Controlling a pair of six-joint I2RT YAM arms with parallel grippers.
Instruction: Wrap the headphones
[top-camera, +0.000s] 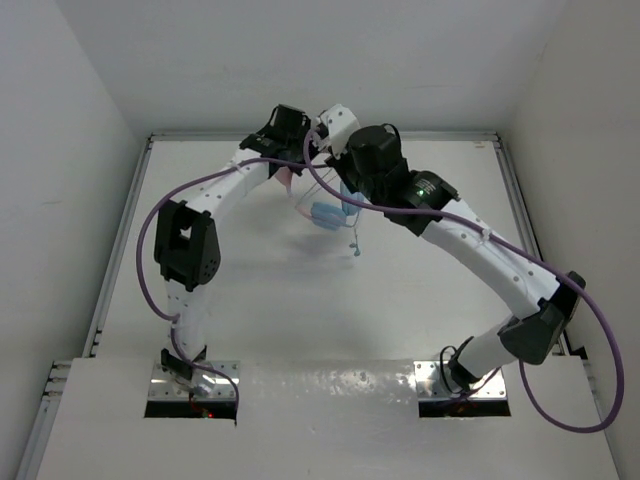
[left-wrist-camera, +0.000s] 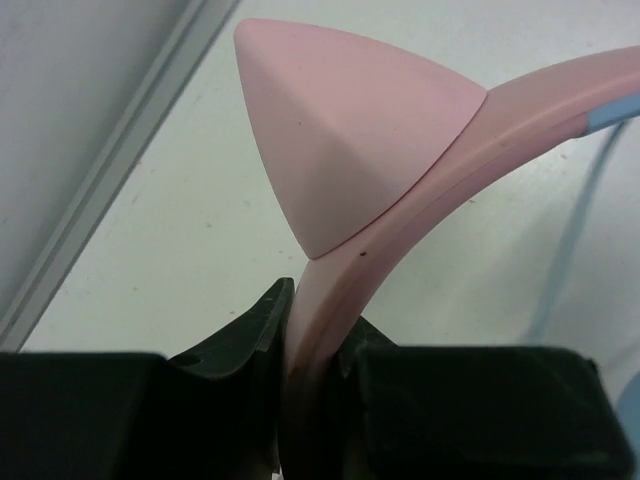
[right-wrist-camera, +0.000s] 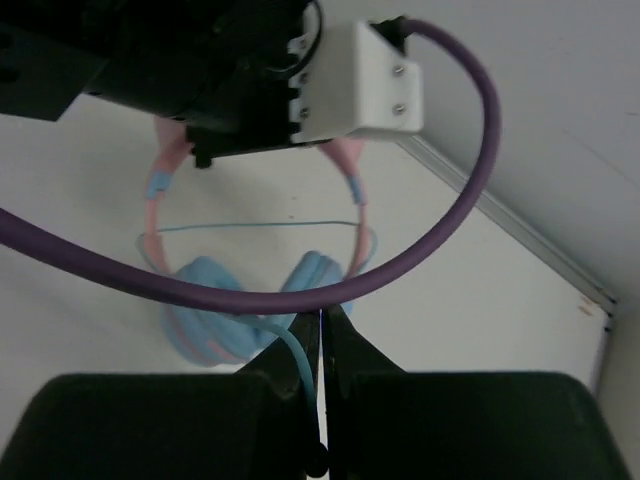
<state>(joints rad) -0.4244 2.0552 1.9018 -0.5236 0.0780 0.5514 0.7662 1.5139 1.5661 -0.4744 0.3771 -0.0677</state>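
**Top view:** The headphones (top-camera: 327, 215) hang above the bench (top-camera: 250, 300) toward its far edge, between the two arms. The jaws cannot be made out here.

**Left wrist view:** The left jaws are clamped tight on the pink headband (left-wrist-camera: 520, 100), just below a cat ear (left-wrist-camera: 350, 120).

**Right wrist view:** The right jaws are pinched fully together on the thin cable (right-wrist-camera: 290, 350), well above its plug (right-wrist-camera: 318, 462). The ear cups (right-wrist-camera: 215, 310) dangle beyond.

**Assessment:** The item is light. The band is stiff and smooth and may pivot in the grip. The cable is limp, slippery and prone to kinking. Hold the band and guide the cable from near its free end.
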